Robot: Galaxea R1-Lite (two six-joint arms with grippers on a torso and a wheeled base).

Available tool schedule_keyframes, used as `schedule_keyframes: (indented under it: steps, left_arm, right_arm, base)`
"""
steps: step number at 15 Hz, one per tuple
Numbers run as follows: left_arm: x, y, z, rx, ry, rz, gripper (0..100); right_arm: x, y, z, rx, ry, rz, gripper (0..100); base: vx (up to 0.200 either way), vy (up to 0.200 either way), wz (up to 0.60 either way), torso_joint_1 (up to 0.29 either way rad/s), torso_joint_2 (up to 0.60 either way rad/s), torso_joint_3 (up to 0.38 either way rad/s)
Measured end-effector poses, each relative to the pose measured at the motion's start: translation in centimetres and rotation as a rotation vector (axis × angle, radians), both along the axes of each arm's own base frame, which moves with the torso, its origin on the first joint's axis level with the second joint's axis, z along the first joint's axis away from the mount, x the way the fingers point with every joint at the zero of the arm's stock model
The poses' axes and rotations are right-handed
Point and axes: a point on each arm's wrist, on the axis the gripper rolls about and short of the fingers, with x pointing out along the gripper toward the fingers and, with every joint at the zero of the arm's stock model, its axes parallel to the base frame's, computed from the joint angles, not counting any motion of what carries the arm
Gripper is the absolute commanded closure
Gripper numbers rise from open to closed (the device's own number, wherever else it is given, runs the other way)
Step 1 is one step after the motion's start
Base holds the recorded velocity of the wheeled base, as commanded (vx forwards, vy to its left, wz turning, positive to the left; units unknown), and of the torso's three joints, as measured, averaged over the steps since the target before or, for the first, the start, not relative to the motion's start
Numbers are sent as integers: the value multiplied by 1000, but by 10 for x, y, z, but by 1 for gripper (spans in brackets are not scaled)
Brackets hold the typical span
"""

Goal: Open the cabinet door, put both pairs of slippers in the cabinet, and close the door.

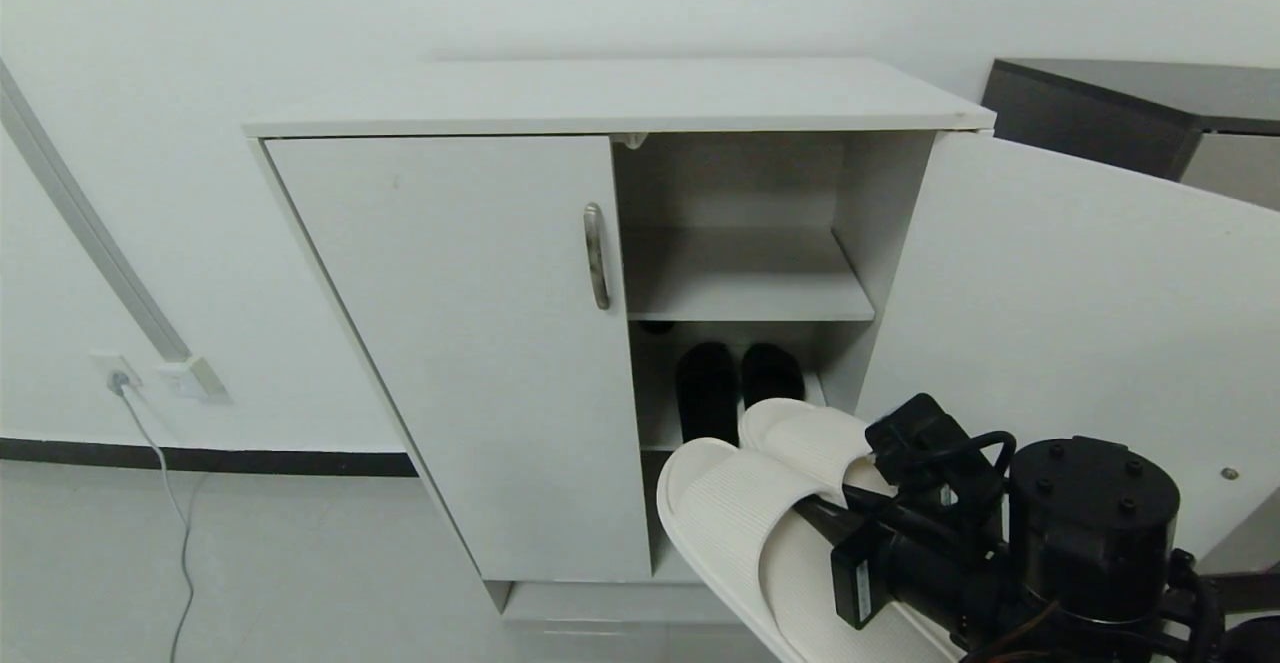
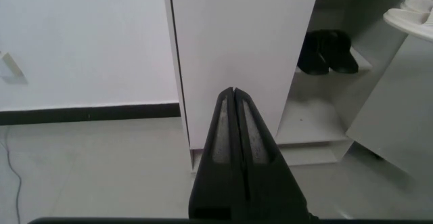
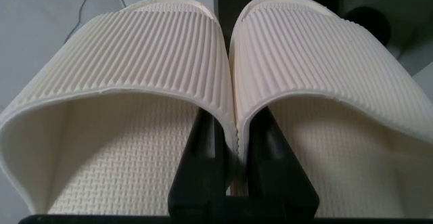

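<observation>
Right gripper [image 1: 822, 515] [image 3: 233, 173] is clamped on the pair of cream-white ribbed foam slippers [image 1: 745, 503] [image 3: 155, 61]. Its black fingers [image 3: 199, 163] pinch the two inner side walls together, so both slippers sit side by side w/ toes toward the white wooden cabinet [image 1: 620, 93]. Toes are just at the front of the opening, approx. level w/ the lower shelf [image 2: 358, 65]; I cannot tell if they cross its edge. On this shelf the pair of black slippers [image 1: 738, 383] [image 2: 328, 51] stands at the front edge. Opening is limited on the left by the edge of the closed door [image 1: 450, 343] w/ its metal bar handle [image 1: 596, 255], on the right by the open door [image 1: 1060, 323], swung wide beside the R arm. Upper shelf [image 1: 745, 283] runs above, bottom board [image 2: 311, 122] below. Left gripper [image 2: 233, 112] has its two pads pressed together, low before the closed door, apart from it.
</observation>
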Motion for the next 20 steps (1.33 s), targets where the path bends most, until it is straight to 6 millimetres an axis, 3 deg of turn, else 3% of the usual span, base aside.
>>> schedule_keyframes:
  steps: [4,12,16,20]
  left_arm:
    - [0,0,0,0,0,1,100]
    - [0,0,0,0,0,0,100]
    - [0,0,0,2,0,0,100]
    - [0,0,0,2,0,0,100]
  right_arm:
    - [0,0,0,6,-4,3,100]
    - [6,5,-2,35,-48,-9,100]
    - [32,28,-11,18,-98,-218,100]
    - [56,52,-26,-113,15,-389,100]
  base:
    - [0,0,0,-10,314,299]
    - [0,0,0,1,18,16]
    - [0,0,0,0,0,0]
    - [0,0,0,0,0,0]
